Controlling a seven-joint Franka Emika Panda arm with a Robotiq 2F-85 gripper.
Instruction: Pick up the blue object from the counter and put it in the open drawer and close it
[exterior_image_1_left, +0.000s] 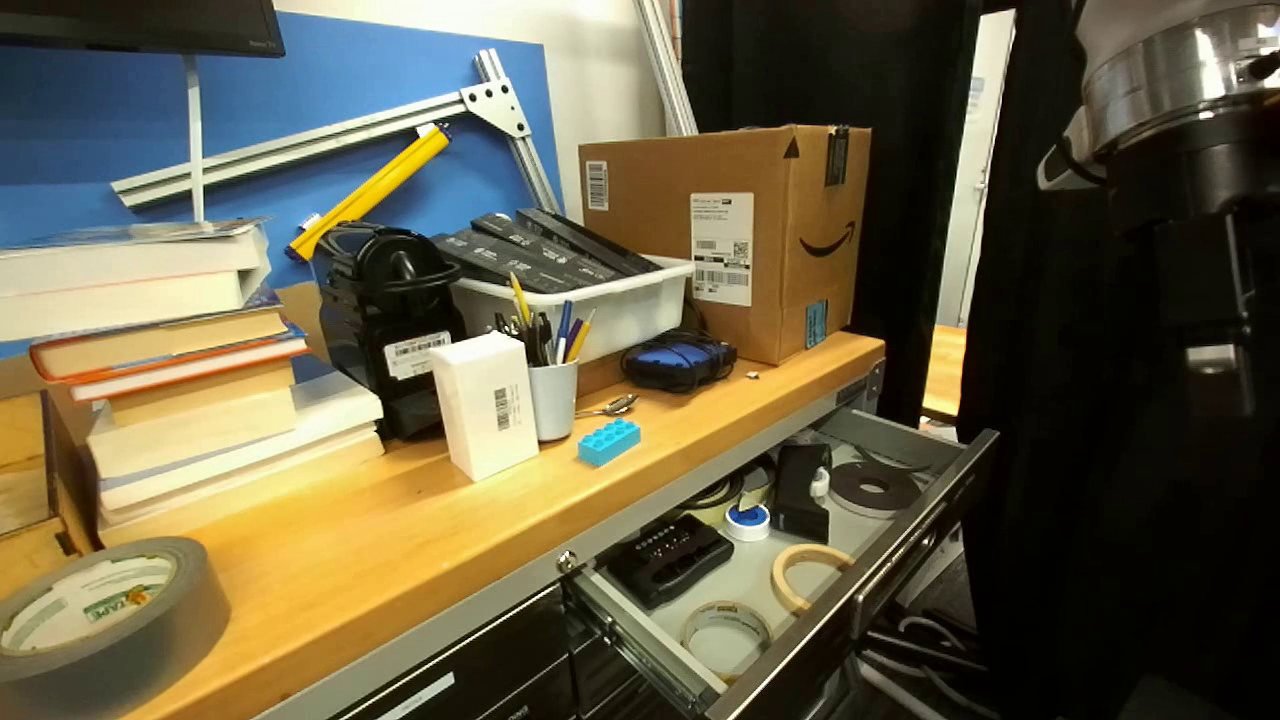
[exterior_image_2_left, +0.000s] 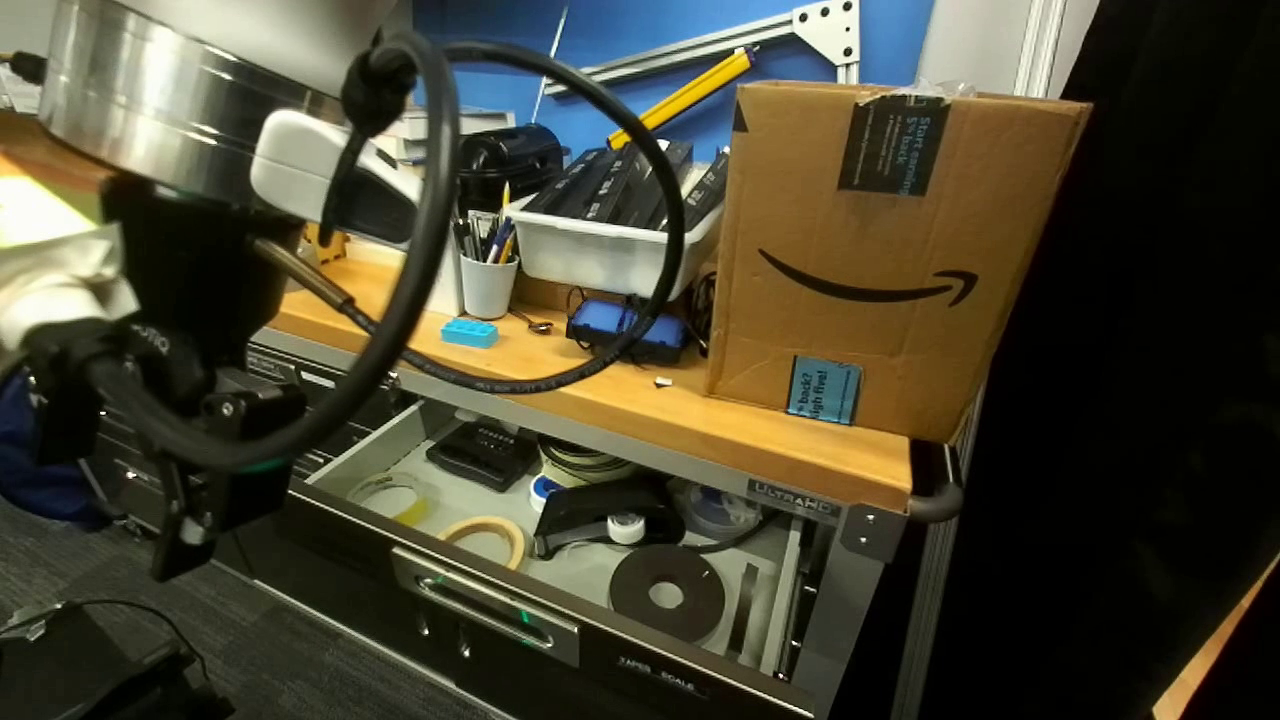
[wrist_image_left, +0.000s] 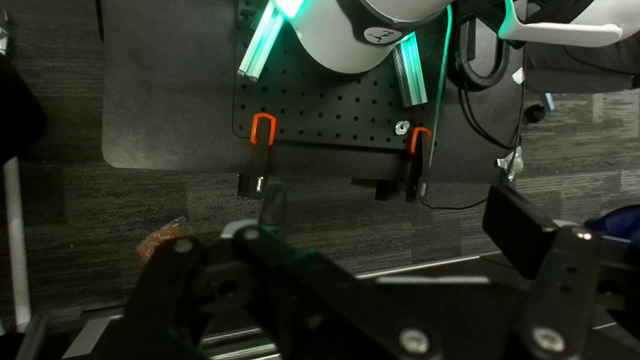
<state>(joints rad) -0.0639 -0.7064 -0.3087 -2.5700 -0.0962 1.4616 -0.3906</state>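
A light-blue toy brick (exterior_image_1_left: 609, 442) lies on the wooden counter (exterior_image_1_left: 480, 510), near its front edge; it also shows in an exterior view (exterior_image_2_left: 469, 333). The drawer (exterior_image_1_left: 880, 570) under the counter is pulled open and holds tape rolls and black items; its front and handle (exterior_image_2_left: 485, 605) show in an exterior view. My gripper (wrist_image_left: 395, 220) is open and empty in the wrist view, with dark floor between the fingers. It hangs out in front of the drawer, apart from the counter, in an exterior view (exterior_image_2_left: 125, 495). The brick is out of the wrist view.
A white box (exterior_image_1_left: 487, 405), a pen cup (exterior_image_1_left: 555, 400), a spoon (exterior_image_1_left: 618, 406) and a blue case with a cord (exterior_image_1_left: 682, 362) stand or lie around the brick. A large cardboard box (exterior_image_2_left: 890, 260) is at the counter's end. A tape roll (exterior_image_1_left: 110, 620) lies on the counter.
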